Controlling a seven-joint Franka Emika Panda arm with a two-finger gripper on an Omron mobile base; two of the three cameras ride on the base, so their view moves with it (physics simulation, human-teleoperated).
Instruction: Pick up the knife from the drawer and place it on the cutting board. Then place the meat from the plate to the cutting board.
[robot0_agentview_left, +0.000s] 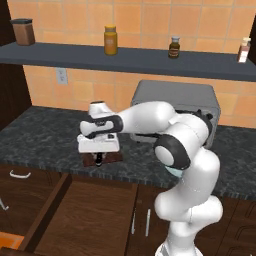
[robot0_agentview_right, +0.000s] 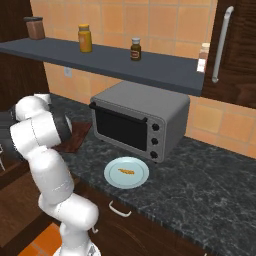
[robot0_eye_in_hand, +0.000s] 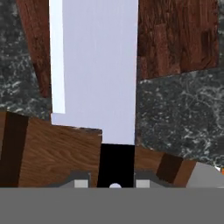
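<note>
My gripper (robot0_eye_in_hand: 115, 183) is shut on the knife's black handle (robot0_eye_in_hand: 115, 162). The pale blade (robot0_eye_in_hand: 94, 65) points away from the hand, across the dark counter and over the reddish-brown cutting board (robot0_eye_in_hand: 175, 39). In the left base view the gripper (robot0_agentview_left: 99, 161) hangs just above the cutting board (robot0_agentview_left: 114, 157) at the counter's front edge. I cannot tell whether the blade touches the board. Below it the drawer (robot0_agentview_left: 95, 220) stands pulled open. The plate (robot0_agentview_right: 126, 172) lies in front of the toaster oven with the small orange meat (robot0_agentview_right: 126, 172) on it.
A grey toaster oven (robot0_agentview_right: 137, 122) stands at the back of the counter, right of the board. A shelf (robot0_agentview_left: 125, 57) above holds several jars and bottles. Cabinet fronts with white handles (robot0_agentview_left: 20, 174) flank the open drawer.
</note>
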